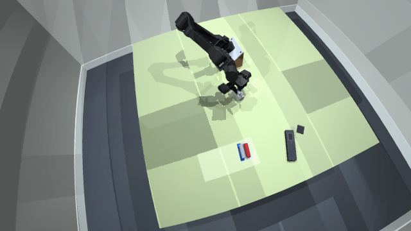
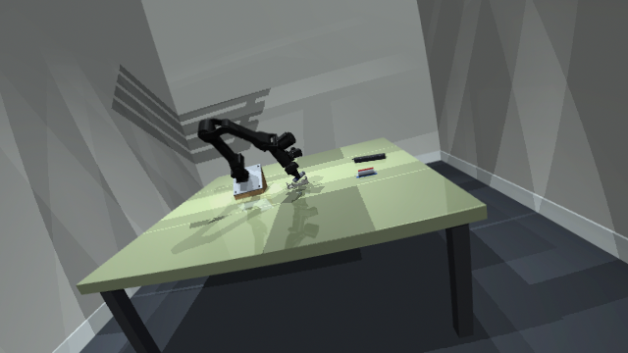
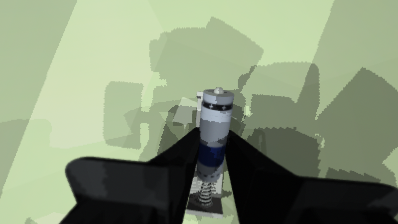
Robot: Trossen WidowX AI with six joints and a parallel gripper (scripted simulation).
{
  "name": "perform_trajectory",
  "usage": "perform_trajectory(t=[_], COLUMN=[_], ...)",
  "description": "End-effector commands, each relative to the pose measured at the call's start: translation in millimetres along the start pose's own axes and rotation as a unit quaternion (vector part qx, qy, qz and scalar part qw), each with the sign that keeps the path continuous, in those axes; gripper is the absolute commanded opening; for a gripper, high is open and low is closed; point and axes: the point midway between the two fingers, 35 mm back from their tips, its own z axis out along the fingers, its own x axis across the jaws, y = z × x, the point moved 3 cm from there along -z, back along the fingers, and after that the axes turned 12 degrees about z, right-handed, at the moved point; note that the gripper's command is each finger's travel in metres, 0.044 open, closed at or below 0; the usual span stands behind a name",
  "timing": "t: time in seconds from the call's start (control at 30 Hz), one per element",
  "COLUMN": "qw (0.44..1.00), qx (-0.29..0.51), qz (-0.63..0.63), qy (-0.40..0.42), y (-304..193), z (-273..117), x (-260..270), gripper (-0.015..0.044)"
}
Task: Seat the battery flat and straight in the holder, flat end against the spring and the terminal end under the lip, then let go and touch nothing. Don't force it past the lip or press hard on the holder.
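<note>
Battery (image 3: 215, 127) first: we are pinching it by its blue-banded lower half between the 2 fingers of the gripper (image 1: 239, 91) (image 2: 298, 177) (image 3: 212, 133), leaving the terminal end free to meet the lip. That end is pointing away from the spring (image 3: 205, 194), and the flat end is facing the coils, so the orientation is suiting the job. The holder (image 3: 204, 207) is lying beneath on the table (image 1: 180, 192) (image 2: 275, 250); contact is perhaps still lacking, the view being poor. We are judging the next move to be easing the flat end against the spring, then lowering the terminal end gently, since forcing could jam it at the lip.
</note>
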Motion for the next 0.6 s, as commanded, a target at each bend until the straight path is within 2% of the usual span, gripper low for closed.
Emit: perform_trajectory(t=[0.0,0.57], qw=[1.000,0.999], qx=[-0.011,-0.052], qz=[-0.004,-0.010], qy=[0.006,0.012], y=[-5.2,-14.1], z=[1.6,2.9], x=[0.8,-2.6], gripper=[0.0065,0.0065])
